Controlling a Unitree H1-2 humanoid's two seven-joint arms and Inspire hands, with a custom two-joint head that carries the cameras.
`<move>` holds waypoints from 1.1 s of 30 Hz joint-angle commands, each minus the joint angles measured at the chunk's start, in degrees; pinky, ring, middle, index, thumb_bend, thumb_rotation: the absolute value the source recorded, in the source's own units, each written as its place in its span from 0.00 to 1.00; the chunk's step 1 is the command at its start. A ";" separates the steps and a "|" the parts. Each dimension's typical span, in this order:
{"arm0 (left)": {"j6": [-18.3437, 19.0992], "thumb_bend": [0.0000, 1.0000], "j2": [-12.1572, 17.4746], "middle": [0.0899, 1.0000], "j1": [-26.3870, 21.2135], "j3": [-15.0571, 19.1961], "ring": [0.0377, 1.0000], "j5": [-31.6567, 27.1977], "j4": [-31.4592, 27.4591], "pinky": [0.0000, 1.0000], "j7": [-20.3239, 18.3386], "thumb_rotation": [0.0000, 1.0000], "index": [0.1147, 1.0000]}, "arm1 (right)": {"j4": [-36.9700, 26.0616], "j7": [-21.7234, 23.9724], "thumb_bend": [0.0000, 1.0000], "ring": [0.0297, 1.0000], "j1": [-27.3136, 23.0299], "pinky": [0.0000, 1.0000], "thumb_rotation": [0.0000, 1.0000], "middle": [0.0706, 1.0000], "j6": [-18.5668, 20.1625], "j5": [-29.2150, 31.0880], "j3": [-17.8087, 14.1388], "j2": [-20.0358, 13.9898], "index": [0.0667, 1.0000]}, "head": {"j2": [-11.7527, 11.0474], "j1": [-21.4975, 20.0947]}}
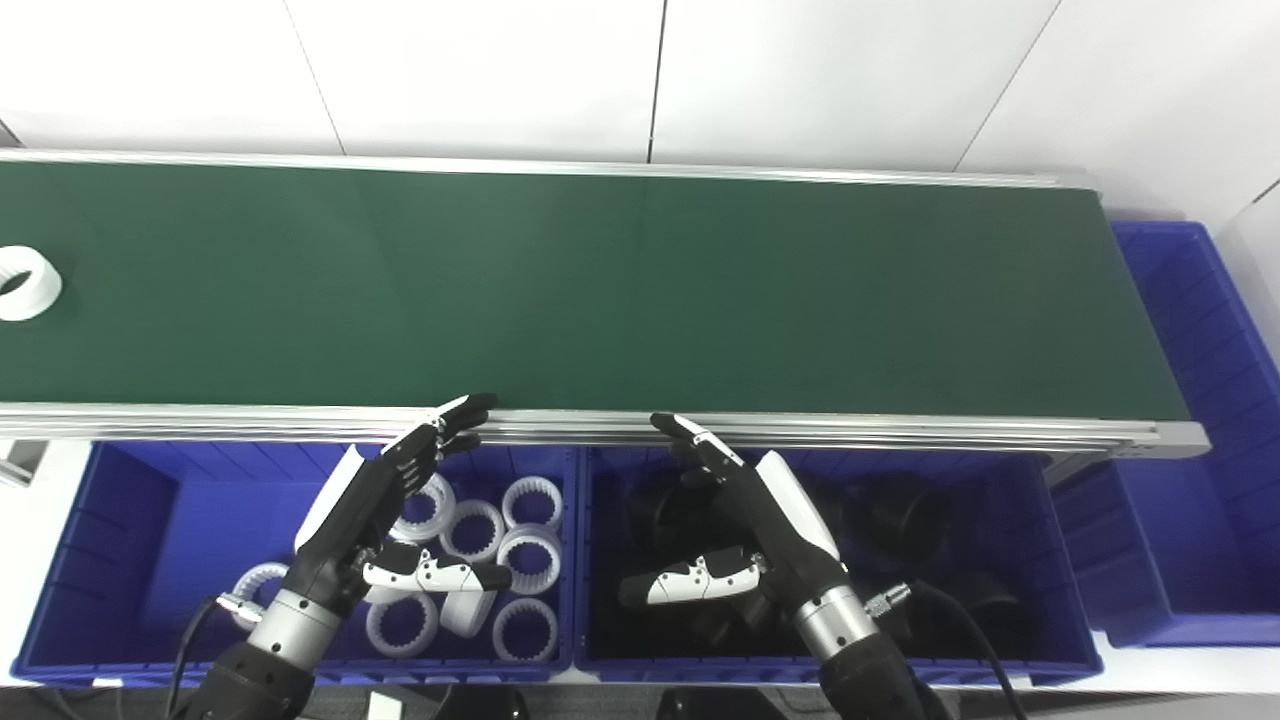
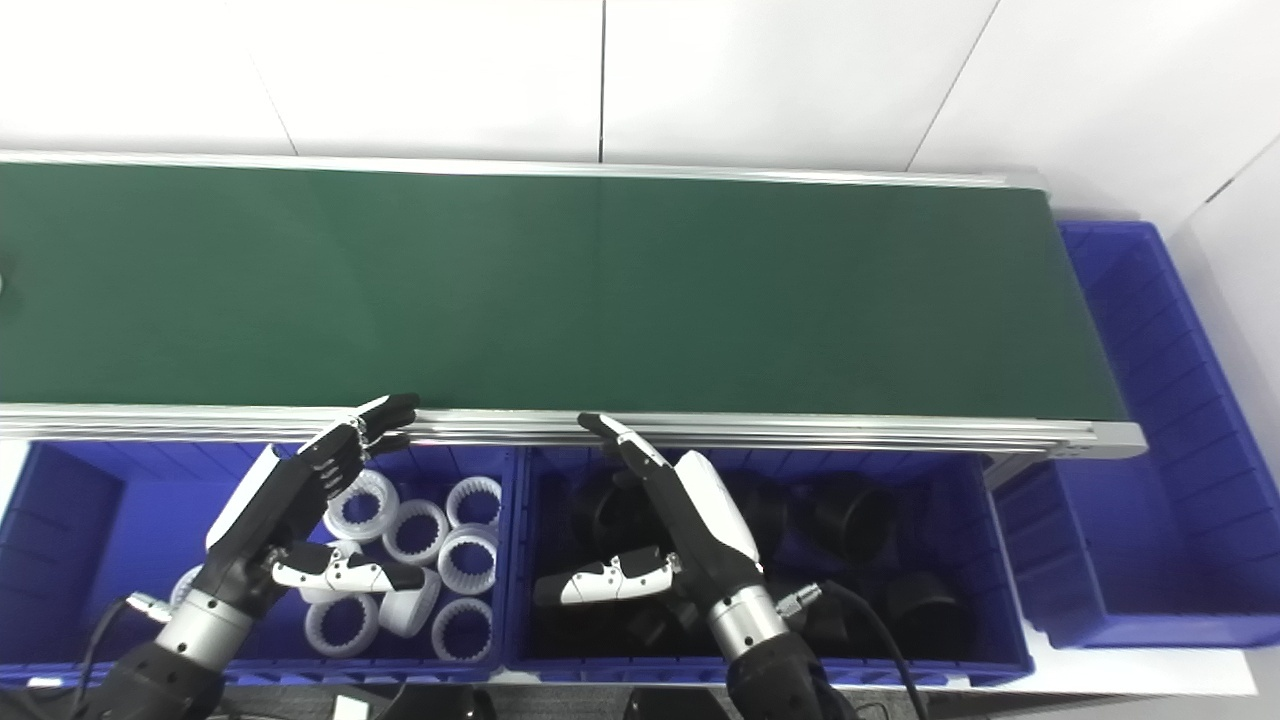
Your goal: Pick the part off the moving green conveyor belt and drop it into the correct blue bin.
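A white ring part (image 1: 24, 283) lies on the green conveyor belt (image 1: 600, 290) at its far left edge, half cut off by the left eye view and barely visible in the right eye view. My left hand (image 1: 385, 505) hovers open over the blue bin (image 1: 130, 520) that holds several white rings (image 1: 530, 555), its fingertips near the belt's front rail. My right hand (image 1: 745, 520) is open too, above the neighbouring blue bin (image 1: 1010, 640) of black parts (image 1: 905, 515). Neither hand holds anything.
A third blue bin (image 1: 1200, 400) stands at the belt's right end, its inside bare. An aluminium rail (image 1: 850, 430) runs along the belt's front edge between the belt and the two near bins. White wall panels lie behind the belt.
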 commanded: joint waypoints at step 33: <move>-9.47 0.94 -4.99 0.89 -0.40 -3.79 0.90 9.24 7.13 0.87 5.39 0.15 0.84 | 1.91 -1.50 0.93 0.85 0.39 0.76 0.06 0.86 -7.24 5.79 -1.42 -4.45 0.86 | -16.34 23.06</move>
